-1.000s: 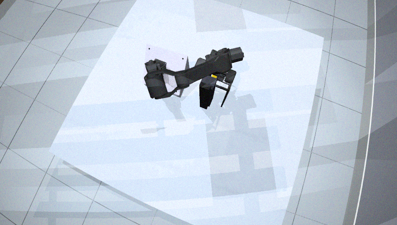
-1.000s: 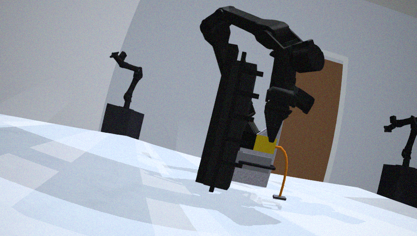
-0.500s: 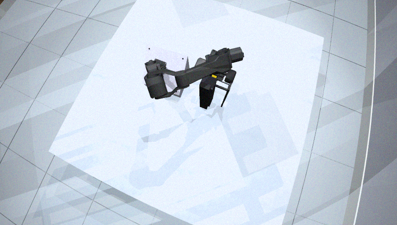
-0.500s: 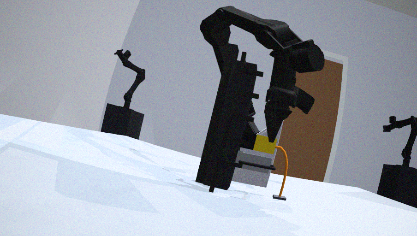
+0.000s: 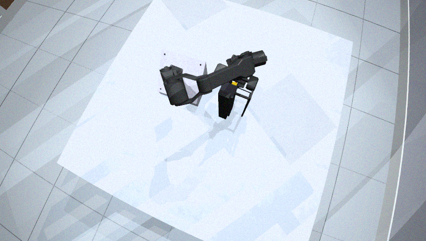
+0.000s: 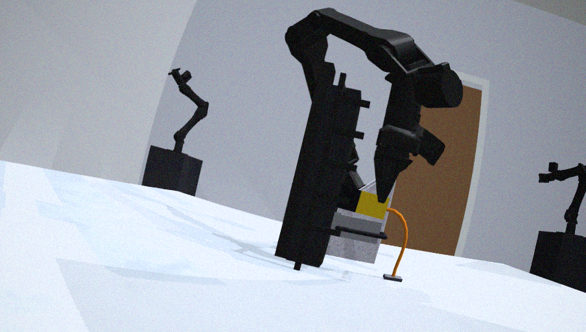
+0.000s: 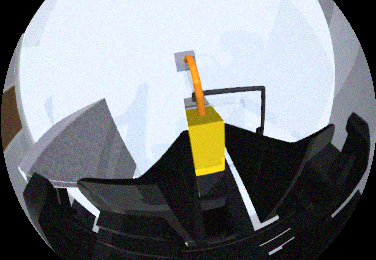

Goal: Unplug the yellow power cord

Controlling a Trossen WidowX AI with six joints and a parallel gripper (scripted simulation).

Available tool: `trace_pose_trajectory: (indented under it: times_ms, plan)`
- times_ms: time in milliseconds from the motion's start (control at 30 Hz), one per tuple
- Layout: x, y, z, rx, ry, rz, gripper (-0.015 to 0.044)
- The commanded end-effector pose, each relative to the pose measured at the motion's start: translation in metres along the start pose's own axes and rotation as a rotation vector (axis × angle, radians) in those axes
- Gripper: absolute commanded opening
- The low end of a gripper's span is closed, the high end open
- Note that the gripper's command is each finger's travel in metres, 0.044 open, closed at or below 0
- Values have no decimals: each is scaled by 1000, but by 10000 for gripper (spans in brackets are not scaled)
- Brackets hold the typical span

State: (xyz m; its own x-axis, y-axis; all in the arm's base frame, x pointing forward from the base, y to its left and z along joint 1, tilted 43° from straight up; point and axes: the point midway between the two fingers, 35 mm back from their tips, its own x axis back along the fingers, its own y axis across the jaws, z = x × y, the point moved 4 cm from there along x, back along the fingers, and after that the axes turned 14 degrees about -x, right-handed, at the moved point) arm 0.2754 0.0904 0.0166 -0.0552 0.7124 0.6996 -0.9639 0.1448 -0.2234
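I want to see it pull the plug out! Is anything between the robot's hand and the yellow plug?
No. The end effector is already shut on the yellow plug, so nothing separates them. The plug sits at the power strip.

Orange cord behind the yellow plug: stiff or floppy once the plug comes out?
Probably semi-stiff: the orange cord holds a free arch from the yellow plug down to its small end piece. It looks thin and likely light, so it should trail the gripper with little drag. The end piece may slide.

Yellow plug (image 7: 206, 145), orange cord (image 6: 402, 241), black hand (image 6: 382, 196), grey speckled block (image 6: 355, 241).
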Motion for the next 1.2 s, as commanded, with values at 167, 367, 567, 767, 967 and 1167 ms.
trace_pose_trajectory:
  times_ms: [167,367,567,767,967,1167]
  plan:
    - [10,5,-29,-1,-57,-6,0]
    - [12,8,-38,0,-57,-5,0]
    - [14,11,-48,0,-57,-5,0]
    - [16,14,-57,1,-56,-4,0]
    - [7,10,-46,-24,-40,-27,52]
    - [7,10,-46,-24,-40,-27,160]
